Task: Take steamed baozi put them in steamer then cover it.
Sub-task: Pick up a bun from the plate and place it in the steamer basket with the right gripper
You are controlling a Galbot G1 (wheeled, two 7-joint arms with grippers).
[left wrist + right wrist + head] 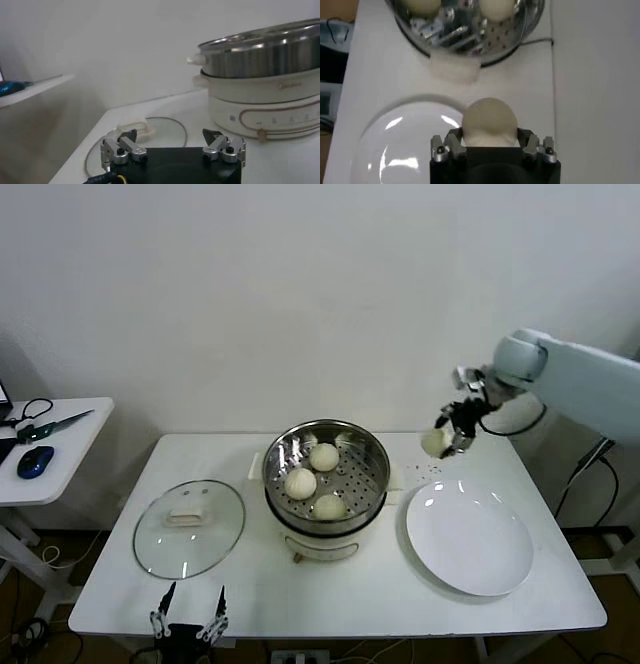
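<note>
the right gripper (447,441) squeezes one round cream-white dough bun (489,121) up in the air, between the shiny round steel steamer (372,449) and the flat white plate (470,544). three more buns (301,483) sit inside the steamer (on its tray with holes). the round clear glass lid (189,529) lies on the white table (400,604), left of the steamer's base. the left gripper (188,612) waits wide open near the lid.
</note>
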